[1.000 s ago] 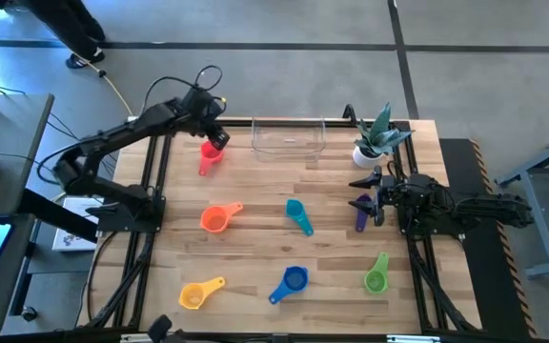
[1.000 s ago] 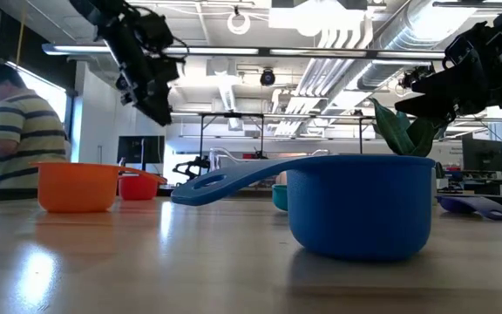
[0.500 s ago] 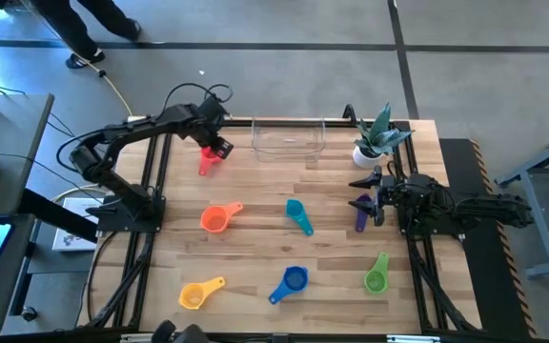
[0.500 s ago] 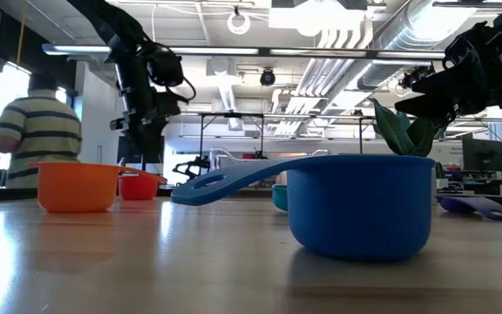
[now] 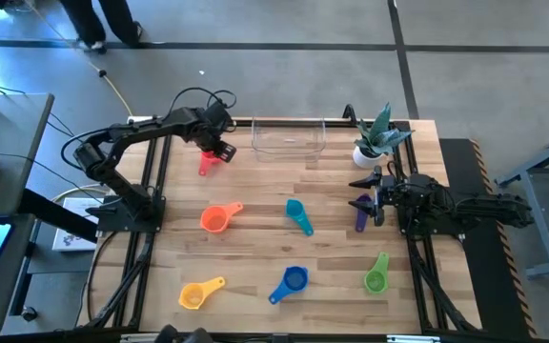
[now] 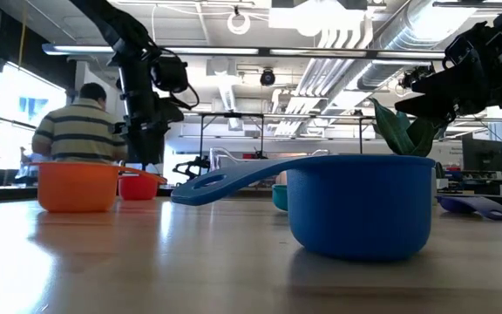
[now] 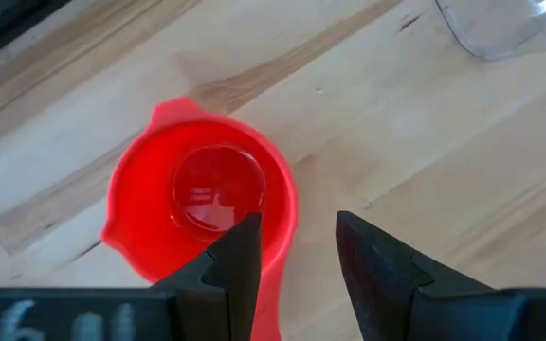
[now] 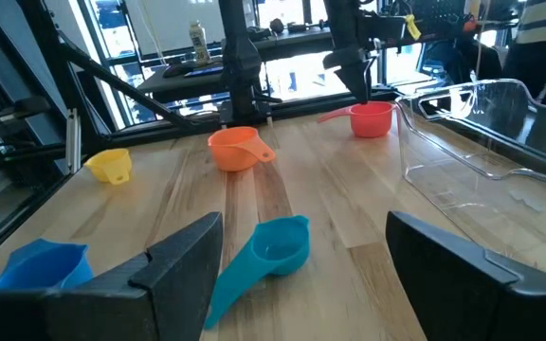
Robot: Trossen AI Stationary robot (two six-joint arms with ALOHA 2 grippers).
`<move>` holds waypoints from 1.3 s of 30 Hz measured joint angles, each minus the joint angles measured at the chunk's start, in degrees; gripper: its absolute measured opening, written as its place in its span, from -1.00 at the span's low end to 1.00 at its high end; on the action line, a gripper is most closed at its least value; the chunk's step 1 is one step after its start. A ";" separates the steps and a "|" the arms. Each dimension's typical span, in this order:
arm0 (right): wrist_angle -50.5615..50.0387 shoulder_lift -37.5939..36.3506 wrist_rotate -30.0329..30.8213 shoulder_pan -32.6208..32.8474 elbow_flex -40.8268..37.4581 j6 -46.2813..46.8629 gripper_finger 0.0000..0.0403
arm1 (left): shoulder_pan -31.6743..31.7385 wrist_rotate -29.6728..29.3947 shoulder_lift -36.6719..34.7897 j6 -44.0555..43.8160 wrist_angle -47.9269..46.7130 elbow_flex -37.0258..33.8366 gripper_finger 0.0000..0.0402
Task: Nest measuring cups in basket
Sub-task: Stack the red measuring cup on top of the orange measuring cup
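The left gripper (image 7: 292, 256) has dropped, fingers apart, over the small red plastic measuring cup (image 5: 209, 158) near the counter's (image 5: 255, 219) far-left corner; straddling only its rim, it risks tipping it.

Seven measuring cups (image 5: 216, 219) on the table (image 5: 255, 191) — one clear basket (image 5: 289, 138), one potted plant (image 5: 373, 138).

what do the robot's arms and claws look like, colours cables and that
Both arms are dark, nearly black, jointed tubes. Black cables loop above the left arm's wrist near its left claw. The right claw has two dark, flat, angular fingers. Blurred pale digits are visible on the left claw.
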 joint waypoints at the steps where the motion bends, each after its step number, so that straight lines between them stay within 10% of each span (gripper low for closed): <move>1: 0.00 0.00 0.00 -0.01 0.00 -0.01 0.43 | -0.08 -0.04 0.00 -0.10 -0.07 0.00 -0.37; 25: 0.00 0.02 0.00 0.00 0.00 0.01 0.43 | -0.51 -1.73 7.96 -1.41 0.02 -0.07 -0.38; 39: -0.01 0.01 0.02 0.01 0.00 0.00 0.43 | -3.93 -1.97 7.77 1.86 -1.28 -0.02 -0.94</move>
